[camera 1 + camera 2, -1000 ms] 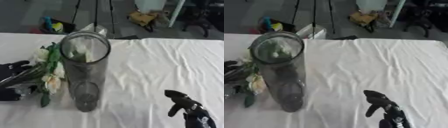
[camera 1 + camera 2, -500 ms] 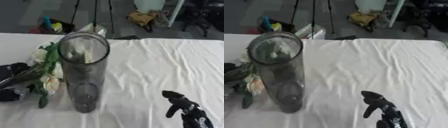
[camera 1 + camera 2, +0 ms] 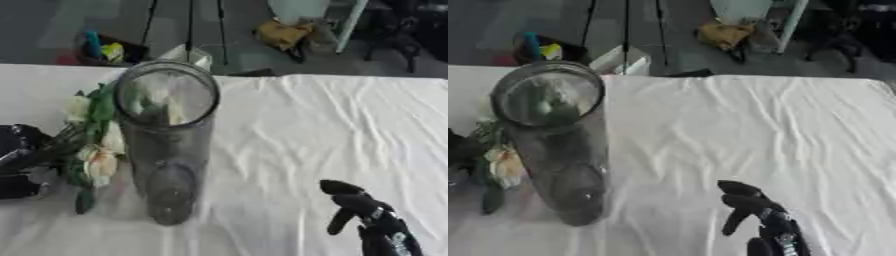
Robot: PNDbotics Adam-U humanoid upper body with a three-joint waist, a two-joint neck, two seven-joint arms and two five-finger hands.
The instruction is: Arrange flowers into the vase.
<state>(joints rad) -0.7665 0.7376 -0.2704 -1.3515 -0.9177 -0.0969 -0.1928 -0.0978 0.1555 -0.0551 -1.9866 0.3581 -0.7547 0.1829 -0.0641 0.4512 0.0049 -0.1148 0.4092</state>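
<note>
Clear glass vase (image 3: 168,145) upright on white cloth (image 3: 306,125), left of centre. Cream flowers (image 3: 94,145) just left, against vase, stems between closing fingers of left hand (image 3: 19,165). Right hand (image 3: 363,217) near right, fingers curled, empty.

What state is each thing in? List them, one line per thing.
vase: upright on the cloth, clear, no stems inside.
flowers: outside the vase, to its left, stems not yet gripped.
left hand: at the left edge, closing on the flowers.
right hand: low at the right, fingers curled, holding nothing.
tablecloth: white, wrinkled, spread over the table.
</note>
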